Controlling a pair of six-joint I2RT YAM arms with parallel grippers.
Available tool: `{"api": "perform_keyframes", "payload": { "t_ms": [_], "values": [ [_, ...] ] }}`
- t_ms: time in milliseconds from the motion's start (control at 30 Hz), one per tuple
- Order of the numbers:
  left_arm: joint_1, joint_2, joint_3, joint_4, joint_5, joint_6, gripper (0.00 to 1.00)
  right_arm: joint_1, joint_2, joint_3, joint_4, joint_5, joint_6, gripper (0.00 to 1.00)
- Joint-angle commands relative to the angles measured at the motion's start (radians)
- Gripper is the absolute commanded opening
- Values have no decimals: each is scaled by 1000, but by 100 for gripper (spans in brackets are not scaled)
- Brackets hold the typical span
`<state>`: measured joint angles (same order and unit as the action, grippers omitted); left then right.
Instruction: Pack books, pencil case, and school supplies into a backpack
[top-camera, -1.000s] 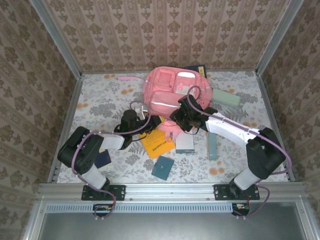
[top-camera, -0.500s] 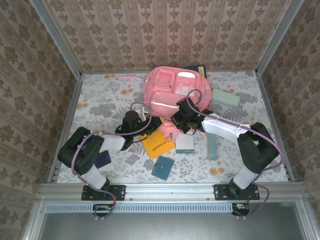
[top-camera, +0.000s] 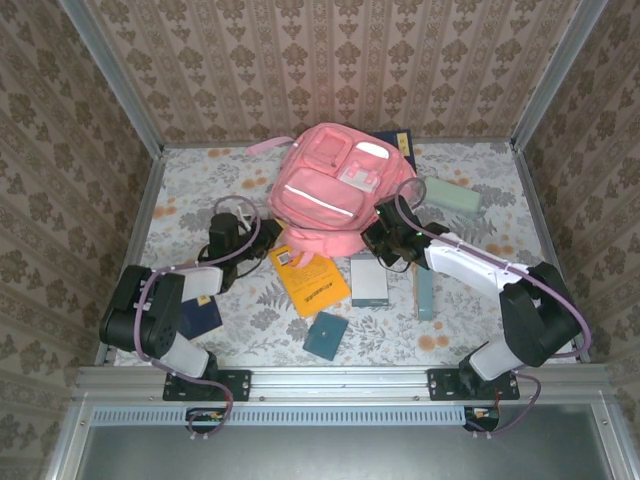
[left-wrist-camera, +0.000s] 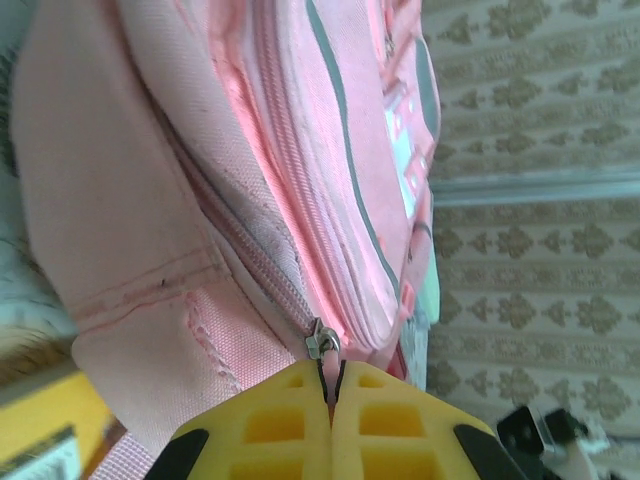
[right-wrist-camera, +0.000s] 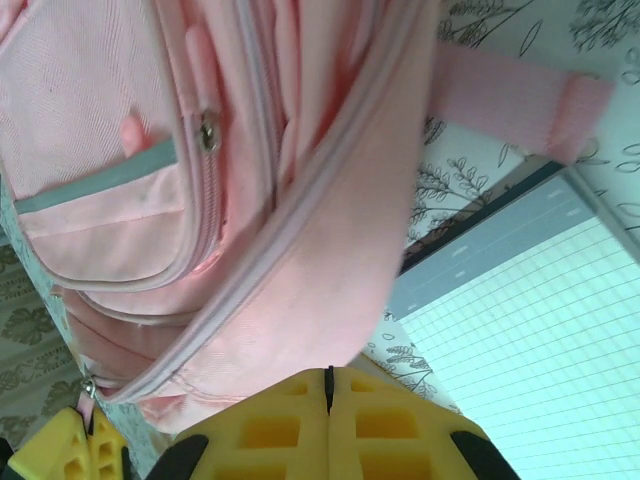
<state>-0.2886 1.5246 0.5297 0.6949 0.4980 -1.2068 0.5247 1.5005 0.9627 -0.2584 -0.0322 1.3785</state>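
The pink backpack (top-camera: 330, 190) lies at the middle back of the table. My left gripper (top-camera: 258, 238) sits at its left lower edge, shut on the pink tab of a metal zipper pull (left-wrist-camera: 322, 343); its tips (left-wrist-camera: 332, 375) pinch the tab. My right gripper (top-camera: 385, 240) is at the backpack's right lower corner, fingers (right-wrist-camera: 328, 375) shut with pink backpack fabric (right-wrist-camera: 300, 250) at the tips. An orange-yellow book (top-camera: 310, 280) and a grey-white book (top-camera: 368, 280) lie in front. The mint pencil case (top-camera: 450, 195) lies to the right. A slim teal bar (top-camera: 424, 290) and a small dark-teal pad (top-camera: 326, 335) lie nearer.
A navy book with a yellow label (top-camera: 396, 140) pokes out behind the backpack. A dark blue book (top-camera: 202, 316) lies under my left forearm. A pink strap (top-camera: 265, 146) trails to the back left. Patterned walls enclose the table.
The backpack has slid left and turned. My left arm drew back to the left with the zipper pull. The right gripper went from open to shut and shifted right.
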Motion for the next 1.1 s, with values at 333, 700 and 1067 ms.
{"api": "perform_keyframes", "payload": {
  "t_ms": [333, 700, 1067],
  "values": [
    [-207, -24, 136, 2, 41, 50, 0, 65, 61, 91, 38, -118, -60, 42],
    [-332, 16, 148, 54, -3, 16, 0, 95, 112, 45, 78, -66, 47, 52],
    [-335, 3, 139, 50, -35, 21, 0, 121, 82, -25, 23, -11, 163, 44]
  ]
}}
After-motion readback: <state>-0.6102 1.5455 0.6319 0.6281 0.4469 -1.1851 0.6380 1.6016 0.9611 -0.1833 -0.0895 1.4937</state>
